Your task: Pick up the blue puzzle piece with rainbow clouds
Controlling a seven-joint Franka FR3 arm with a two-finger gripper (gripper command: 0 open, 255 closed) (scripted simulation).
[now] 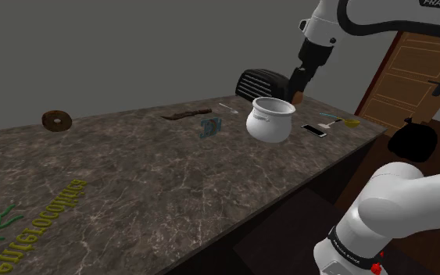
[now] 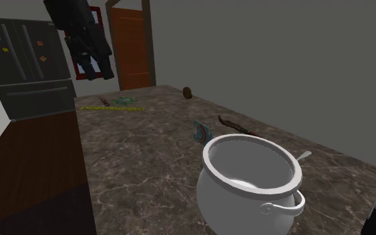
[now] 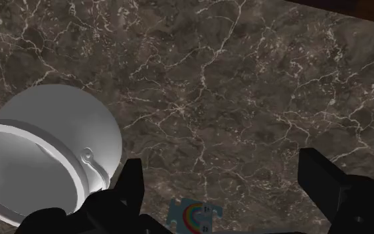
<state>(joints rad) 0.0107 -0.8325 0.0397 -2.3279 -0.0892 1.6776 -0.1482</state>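
Black gripper [image 1: 296, 92] hangs in the air to one side of the pot [image 1: 270, 121], well clear of the counter [image 1: 132, 180]. Its two fingers [image 3: 129, 189] stand wide apart with nothing between them but open air.

The puzzle piece [image 1: 209, 126] stands on the counter just beside the pot, on the side away from the phone [image 1: 314, 130]. It is blue, with a rainbow arc printed on its face [image 3: 193, 217]. From the wrist it appears far below the open fingers and partly cut off at the picture's edge. In the second exterior view it [image 2: 200, 131] shows just behind the pot's rim [image 2: 246, 143], partly covered by it.

The pot is white, round-bellied, with a thick rolled rim and a small loop handle. It is the nearest obstruction to the piece.

Further from the pot than the piece lie a thin brown twig [image 1: 185, 115] and, well apart, a dark ring-shaped doughnut [image 1: 56, 120]. Yellow lettering [image 1: 23, 226] with a green shape lies farthest from the pot; its words cannot be read.

The counter is dark brown stone with pale veining [image 3: 245, 80]. A ribbed black object [image 1: 261, 83] behind the pot cannot be identified.
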